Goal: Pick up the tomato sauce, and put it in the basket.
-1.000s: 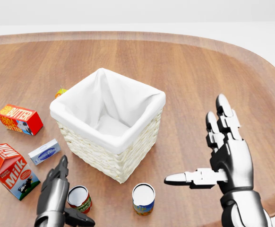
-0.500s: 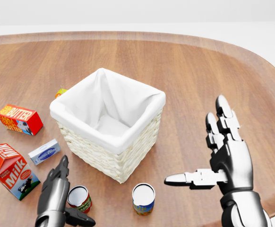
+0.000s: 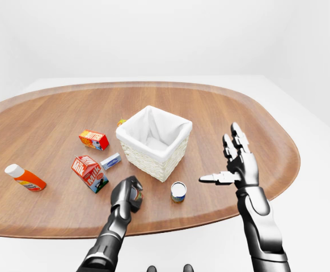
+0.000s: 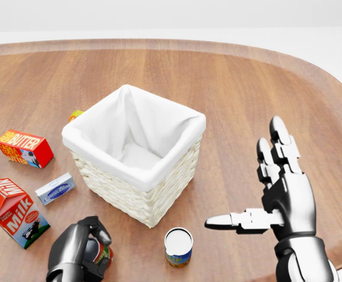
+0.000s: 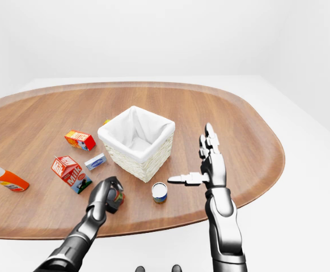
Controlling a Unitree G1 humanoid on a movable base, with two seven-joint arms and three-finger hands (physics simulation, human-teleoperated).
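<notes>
Glossy black-and-silver five-fingered left hand at lower left of the head view, fingers curled tight into a closed fist around a small red-labelled can, forearm rising from the bottom edge. Matching metallic right hand at lower right, upright, fingers spread, thumb jutting left, gripping nothing.

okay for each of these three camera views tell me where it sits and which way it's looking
Head view: on the head, tilted down at the basket; left hand and right hand show.
Left-eye view: on the head, looking wider across the table; both forearms show.
Right-eye view: its pair, nearly the same picture.
All share the basket, the milk carton and the blue can.
</notes>
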